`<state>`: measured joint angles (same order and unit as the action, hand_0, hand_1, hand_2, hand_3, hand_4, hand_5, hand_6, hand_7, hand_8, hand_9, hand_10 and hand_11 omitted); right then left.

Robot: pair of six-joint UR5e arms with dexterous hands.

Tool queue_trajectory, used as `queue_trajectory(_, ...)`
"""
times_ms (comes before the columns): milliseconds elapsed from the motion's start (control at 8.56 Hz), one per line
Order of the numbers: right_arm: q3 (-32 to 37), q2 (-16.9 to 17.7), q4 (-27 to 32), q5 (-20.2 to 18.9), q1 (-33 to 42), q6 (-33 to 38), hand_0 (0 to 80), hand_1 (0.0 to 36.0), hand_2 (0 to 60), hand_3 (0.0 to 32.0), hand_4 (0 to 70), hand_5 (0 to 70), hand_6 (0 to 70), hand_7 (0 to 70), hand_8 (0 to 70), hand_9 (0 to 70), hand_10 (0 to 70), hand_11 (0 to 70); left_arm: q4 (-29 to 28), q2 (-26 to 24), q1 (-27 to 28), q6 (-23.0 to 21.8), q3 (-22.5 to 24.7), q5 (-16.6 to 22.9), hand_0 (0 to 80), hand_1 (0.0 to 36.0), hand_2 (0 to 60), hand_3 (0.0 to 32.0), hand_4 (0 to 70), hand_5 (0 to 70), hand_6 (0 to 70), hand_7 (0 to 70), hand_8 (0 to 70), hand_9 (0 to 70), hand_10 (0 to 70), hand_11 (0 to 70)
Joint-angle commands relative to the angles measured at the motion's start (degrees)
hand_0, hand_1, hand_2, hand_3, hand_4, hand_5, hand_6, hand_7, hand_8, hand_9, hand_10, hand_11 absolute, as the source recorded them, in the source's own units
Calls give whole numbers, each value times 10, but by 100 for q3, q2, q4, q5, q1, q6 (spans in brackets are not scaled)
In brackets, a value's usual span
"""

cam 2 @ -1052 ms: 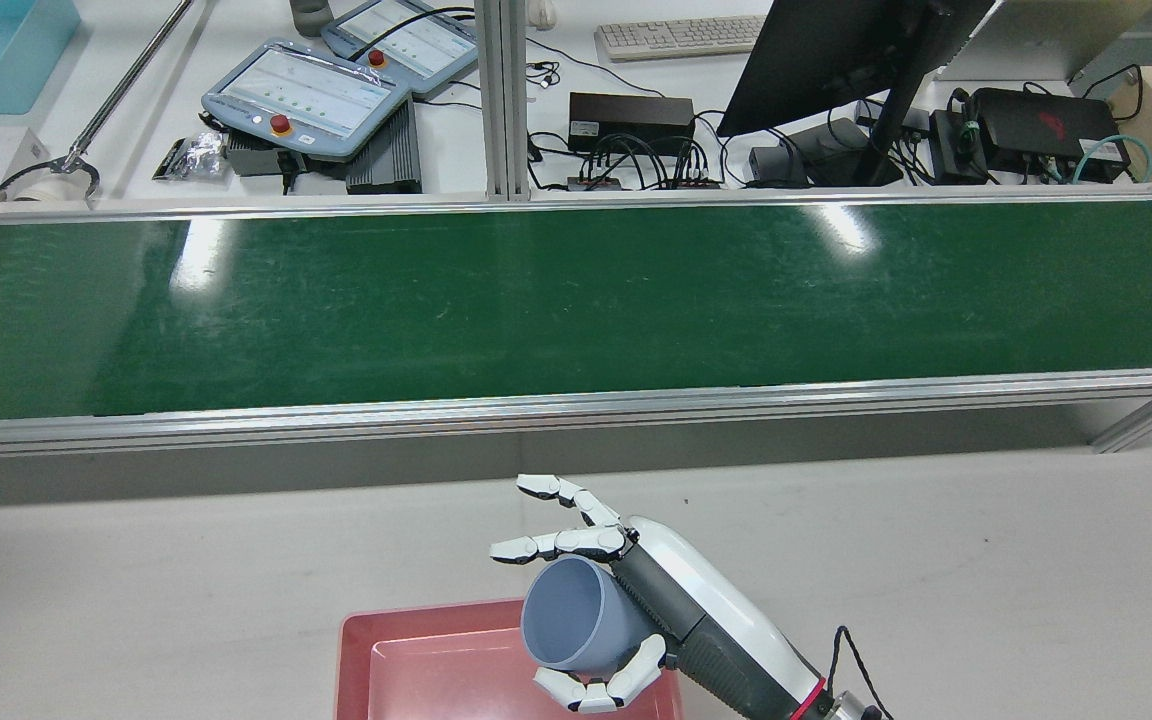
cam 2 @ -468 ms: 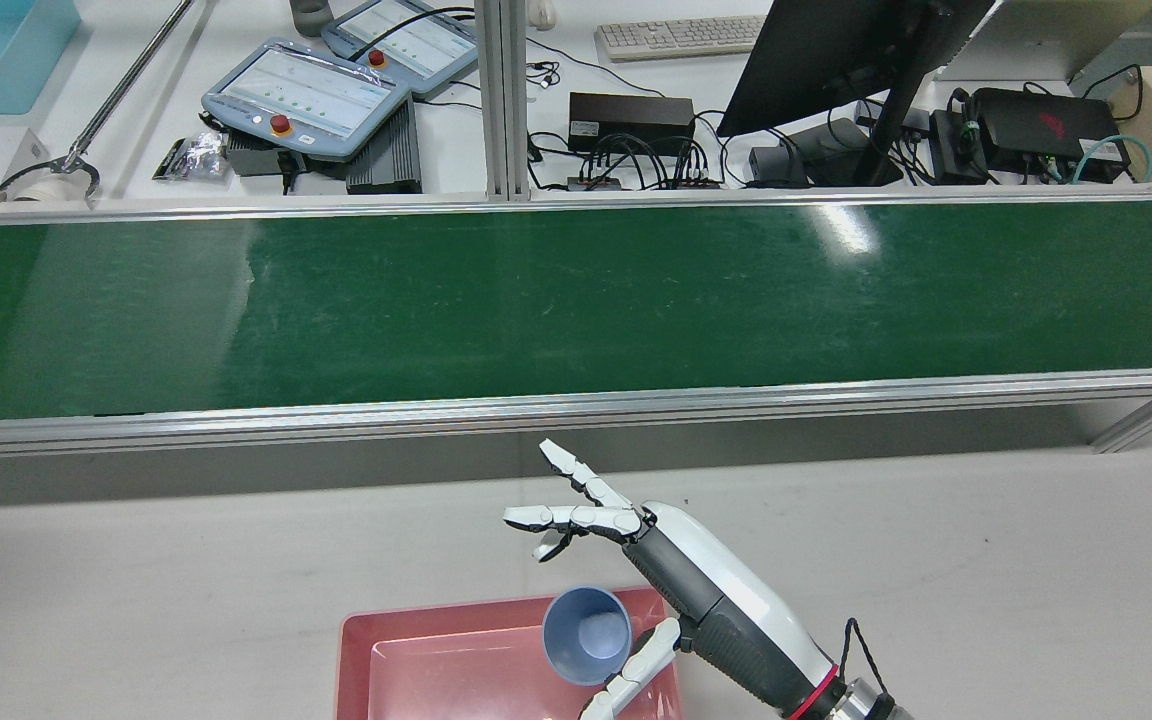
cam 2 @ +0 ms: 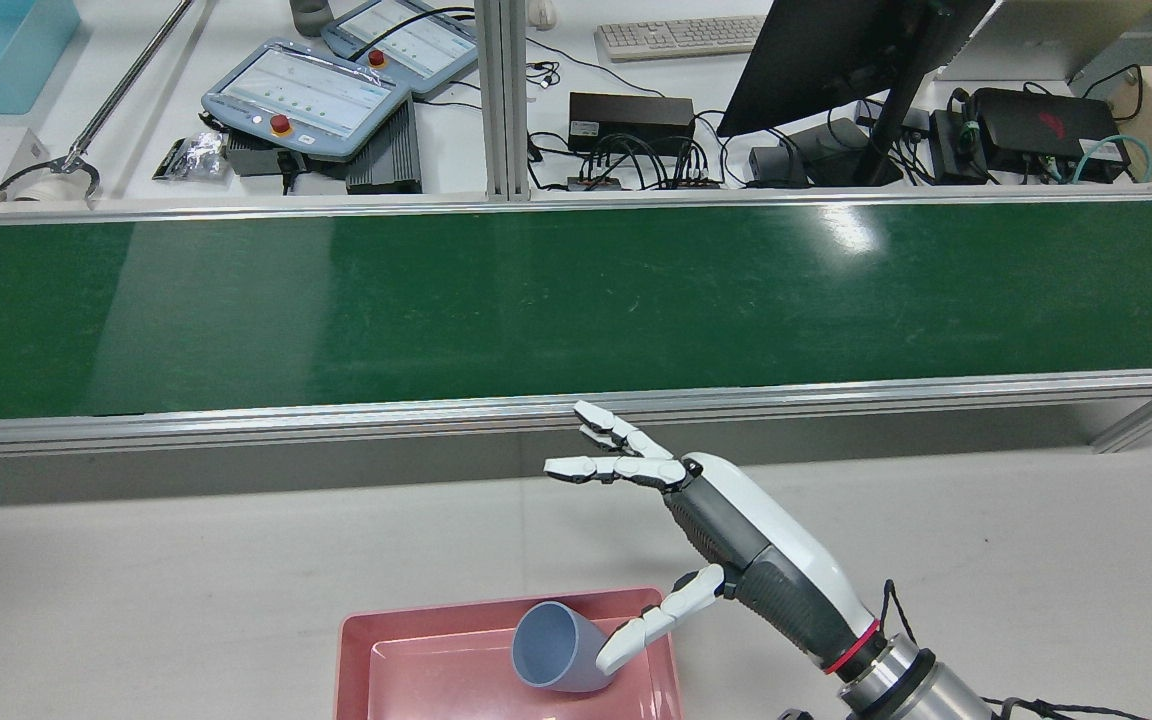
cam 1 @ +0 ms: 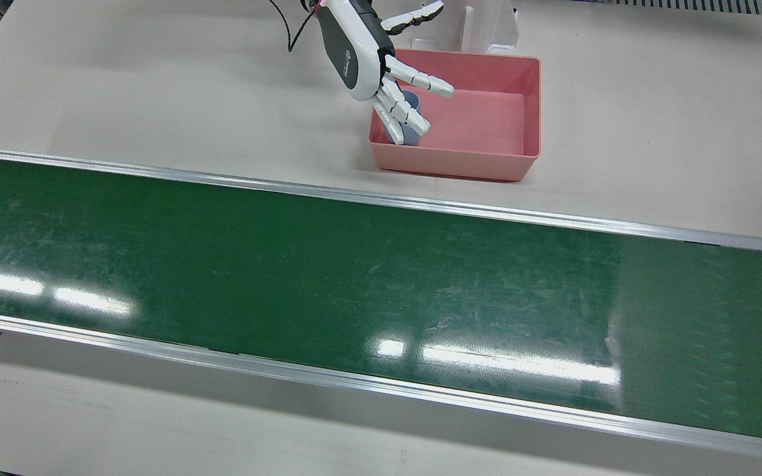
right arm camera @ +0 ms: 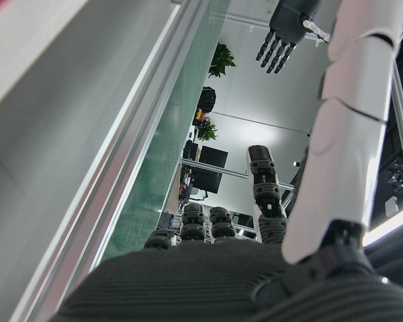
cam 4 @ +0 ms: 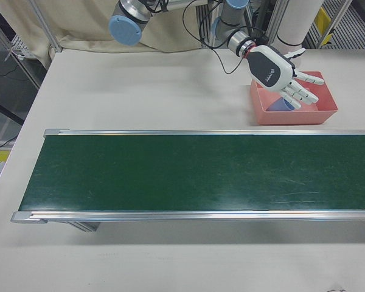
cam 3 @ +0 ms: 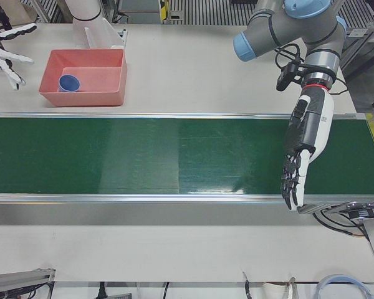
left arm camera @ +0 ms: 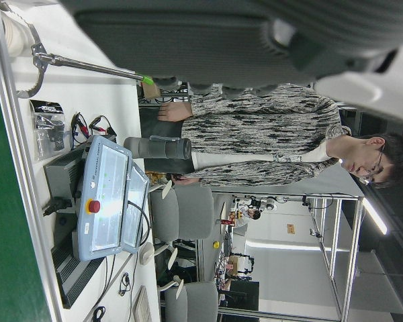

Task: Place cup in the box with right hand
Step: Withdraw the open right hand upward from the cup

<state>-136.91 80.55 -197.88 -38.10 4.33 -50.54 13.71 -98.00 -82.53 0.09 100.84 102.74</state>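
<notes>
Since release, cup point(cam 2: 548, 650) lies tipped in box point(cam 2: 356, 650), bottom centre; right hand point(cam 2: 706, 520) lifted, fingers spread, empty. Cup appears light, rigid, smooth: grip across its wall.

A pale counter point(cam 2: 186, 560) carries a glossy green belt point(cam 2: 576, 300) with aluminium rails, ceiling lights glinting on it. In the rear view a desk beyond holds two pendants point(cam 2: 306, 95) at 11 o'clock, a keyboard point(cam 2: 681, 37) at 12 and a dark monitor point(cam 2: 836, 50) at 1.
</notes>
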Motion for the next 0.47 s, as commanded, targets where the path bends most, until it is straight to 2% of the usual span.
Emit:
queue_trajectory(0, -406, 1414, -66, -110, 1337, 1479, 563, 160, 37, 0, 87, 69, 43, 118, 91, 157, 8, 32, 0, 0, 0, 0, -3, 0, 0, 0, 0, 0, 0, 0, 0, 0, 0, 0, 0, 0)
queue_trajectory(117, -319, 1768, -75, -571, 1977, 1869, 564, 162, 40, 0, 93, 69, 44, 120, 91, 157, 7, 32, -9, 0, 0, 0, -3, 0, 0, 0, 0, 0, 0, 0, 0, 0, 0, 0, 0, 0)
queue_trajectory(234, -110, 1832, -75, -1359, 2967, 1977, 553, 182, 72, 0, 76, 69, 44, 119, 91, 157, 10, 35, -9, 0, 0, 0, -3, 0, 0, 0, 0, 0, 0, 0, 0, 0, 0, 0, 0, 0)
queue_trajectory(351, 423, 1772, -58, -2124, 3769, 2448, 572, 142, 14, 0, 122, 68, 44, 120, 90, 157, 13, 40, -9, 0, 0, 0, -3, 0, 0, 0, 0, 0, 0, 0, 0, 0, 0, 0, 0, 0)
